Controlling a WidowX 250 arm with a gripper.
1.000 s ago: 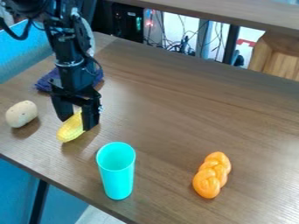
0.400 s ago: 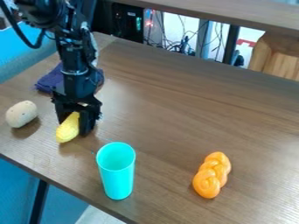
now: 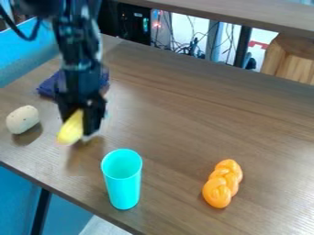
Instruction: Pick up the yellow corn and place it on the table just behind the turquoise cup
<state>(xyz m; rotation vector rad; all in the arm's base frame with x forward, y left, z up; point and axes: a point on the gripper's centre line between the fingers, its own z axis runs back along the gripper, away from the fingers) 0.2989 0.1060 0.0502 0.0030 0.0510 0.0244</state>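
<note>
Jaws closed on the yellow corn [image 3: 71,127], gripper [image 3: 78,120] over the desk's [image 3: 165,114] left part. I judge the pinch runs across the corn's narrow width for a secure hold, leaving one end free. Its reflection sits apart, so probably raised. Pale potato [image 3: 23,119] beside; purple cloth [image 3: 53,85] behind. Cyan cup [image 3: 124,186] upright, likely for stability; orange braided bread [image 3: 222,183] farther right. Desk: brown, wood-grained, glossy. Beyond: tangled cables [image 3: 191,47].
</note>
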